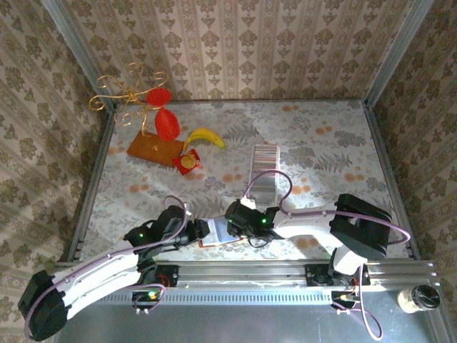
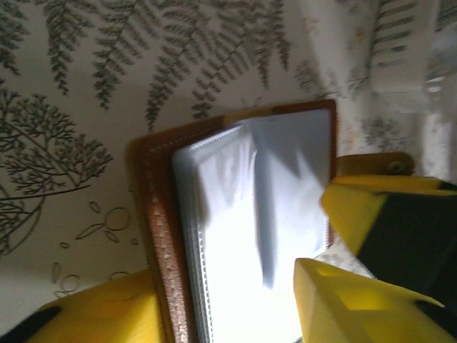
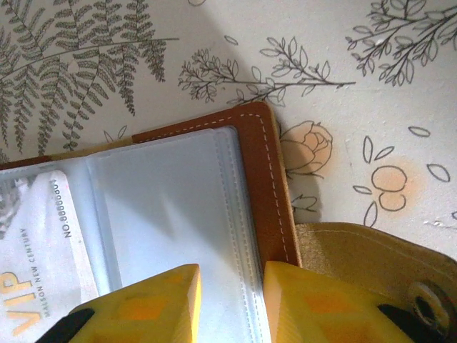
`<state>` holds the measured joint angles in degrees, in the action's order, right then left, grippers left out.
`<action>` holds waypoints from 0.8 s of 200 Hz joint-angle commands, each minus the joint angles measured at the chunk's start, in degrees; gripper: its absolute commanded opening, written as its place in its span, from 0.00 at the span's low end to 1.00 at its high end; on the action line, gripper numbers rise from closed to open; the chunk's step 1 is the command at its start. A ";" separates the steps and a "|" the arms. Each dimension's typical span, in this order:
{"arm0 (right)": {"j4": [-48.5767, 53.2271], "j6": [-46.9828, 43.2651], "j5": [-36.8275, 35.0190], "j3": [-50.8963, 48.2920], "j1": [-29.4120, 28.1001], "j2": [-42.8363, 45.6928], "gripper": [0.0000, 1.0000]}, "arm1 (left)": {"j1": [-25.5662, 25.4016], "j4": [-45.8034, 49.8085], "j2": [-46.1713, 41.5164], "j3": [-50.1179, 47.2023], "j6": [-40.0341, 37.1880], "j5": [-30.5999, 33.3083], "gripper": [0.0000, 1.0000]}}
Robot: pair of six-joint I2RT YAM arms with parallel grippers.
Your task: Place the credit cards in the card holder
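The open card holder (image 1: 216, 231) is lying between the left claw (image 2: 227, 275) and the right claw (image 3: 230, 268). Each is straddling it, slightly spread; whether either is pinching it cannot be told.

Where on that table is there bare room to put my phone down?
Roomiest: the table's right side, between the credit cards and the right wall. Also bare: left, between the orange-brown board and the left arm. Crowded: near centre, where left gripper and right gripper meet at the card holder.
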<state>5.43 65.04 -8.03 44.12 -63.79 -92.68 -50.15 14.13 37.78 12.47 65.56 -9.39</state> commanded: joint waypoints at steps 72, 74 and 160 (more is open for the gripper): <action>10.39 -0.05 -4.60 -1.14 -1.73 12.40 0.42 | -0.95 18.83 14.87 15.38 -10.66 4.30 0.02; 11.18 -0.14 -5.08 -1.14 -1.70 12.56 0.43 | -0.97 19.66 15.33 15.92 -10.99 4.53 0.02; 12.98 -2.45 -3.11 -4.57 1.48 17.78 0.51 | -5.33 26.39 24.78 23.92 -11.62 8.06 0.00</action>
<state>18.59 64.01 -12.38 40.10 -62.37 -73.58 -54.26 36.03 61.30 35.14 54.37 -3.25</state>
